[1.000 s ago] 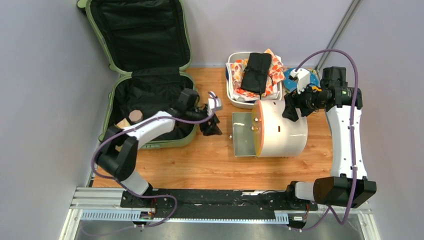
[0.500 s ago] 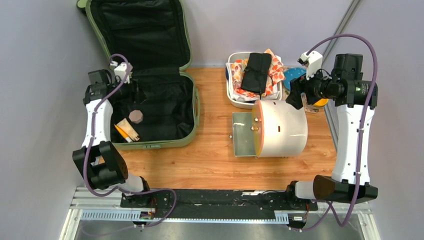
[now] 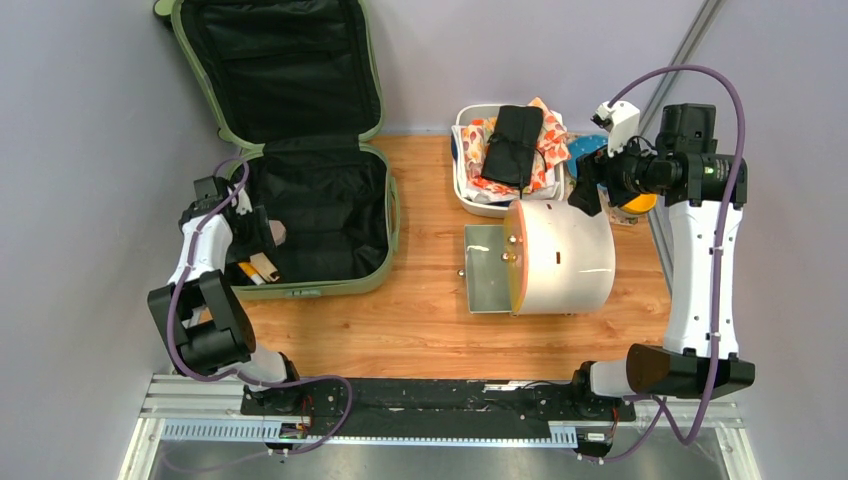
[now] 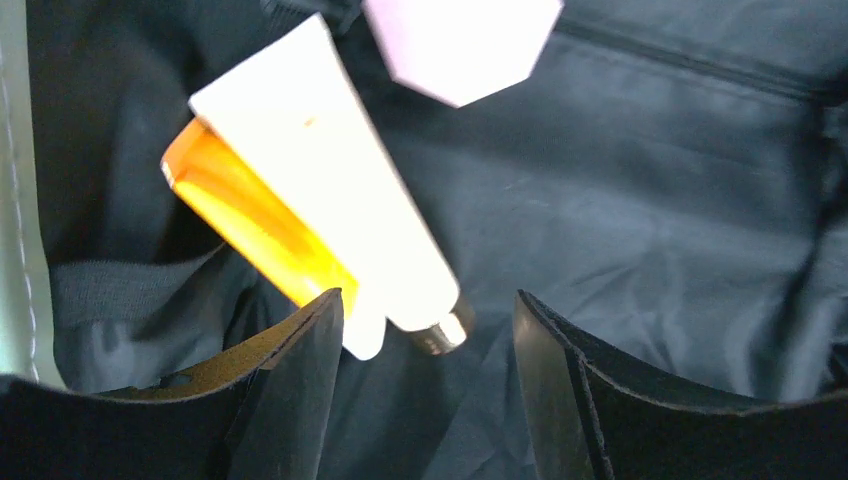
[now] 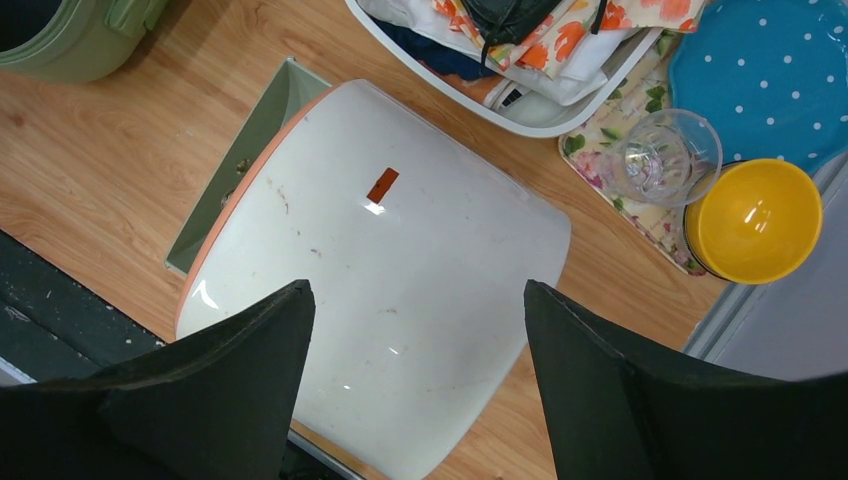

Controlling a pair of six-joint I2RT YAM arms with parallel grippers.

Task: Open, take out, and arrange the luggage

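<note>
A strip of bare wooden table is left open between the sage-green hard-shell suitcase and the cream cylinder with an orange end — narrowed only by a green open box set against that end. The suitcase's right half is seen unoccupied; its left corner is taken up by a white tube, an orange piece beside it and what may be a pale hexagonal lid. Behind the cylinder, passage is blocked by a white rectangular tub heaped with cloth — and by a blue dotted plate, a clear glass and a yellow bowl.
</note>
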